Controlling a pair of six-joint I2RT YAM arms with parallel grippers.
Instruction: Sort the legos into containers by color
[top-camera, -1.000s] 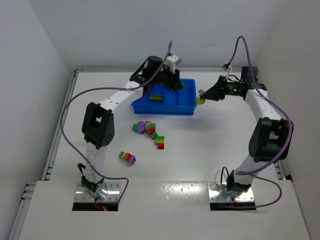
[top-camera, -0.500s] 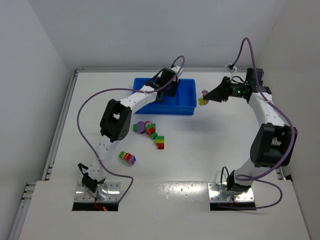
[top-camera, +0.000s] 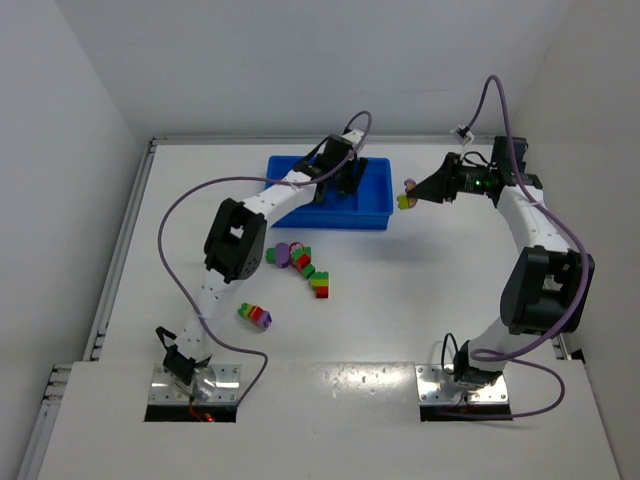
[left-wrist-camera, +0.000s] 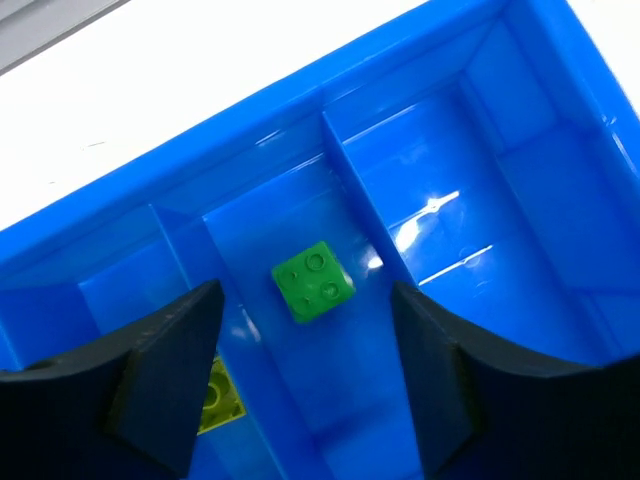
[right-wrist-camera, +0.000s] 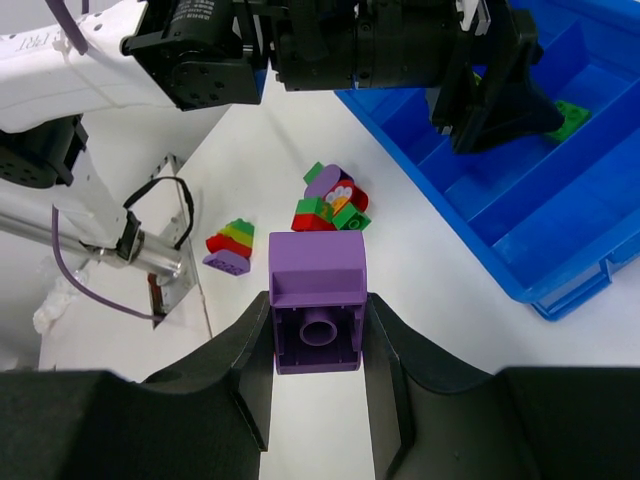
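The purple brick (right-wrist-camera: 316, 275) was clamped in the right gripper (right-wrist-camera: 318, 325), in the air just off the blue tray's (right-wrist-camera: 560, 275) right end, its compartments lying to that arm's left. The left gripper (top-camera: 350, 177) hung over the tray, jaws apart, holding nothing.

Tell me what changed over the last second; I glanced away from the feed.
The left arm swung lower and stretched over the tray, and the left gripper opened; a green brick now lies in a compartment between its fingers, apparently released. The right gripper barely shifted, still shut on the purple brick. The tray and loose legos stayed put.
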